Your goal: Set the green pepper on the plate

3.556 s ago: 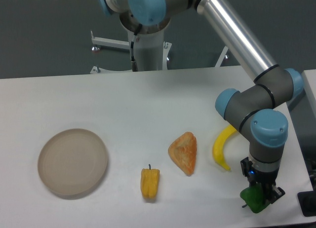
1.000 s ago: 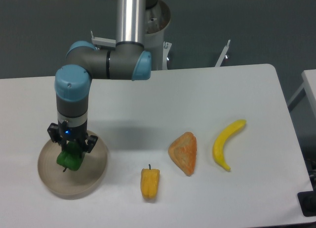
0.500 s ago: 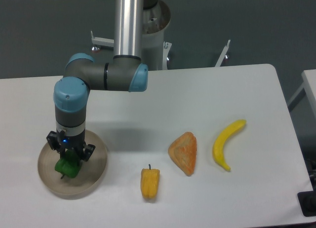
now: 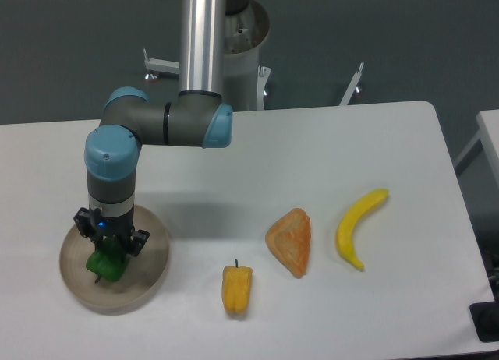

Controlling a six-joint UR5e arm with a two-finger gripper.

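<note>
The green pepper [image 4: 104,265] is held above the beige plate [image 4: 148,278] at the front left of the table. My gripper [image 4: 111,247] stands straight down over the plate, its fingers still around the top of the green pepper. The jaws look closed on it; the fingertips are partly hidden by the pepper.
A yellow-orange pepper [image 4: 237,288] lies right of the plate. An orange triangular pastry [image 4: 291,241] and a yellow banana [image 4: 355,227] lie further right. The arm's base column [image 4: 234,56] stands at the table's back edge.
The gripper carried the green pepper from the table's right front to the plate and now holds it above the plate. In the last half second almost nothing has moved.
</note>
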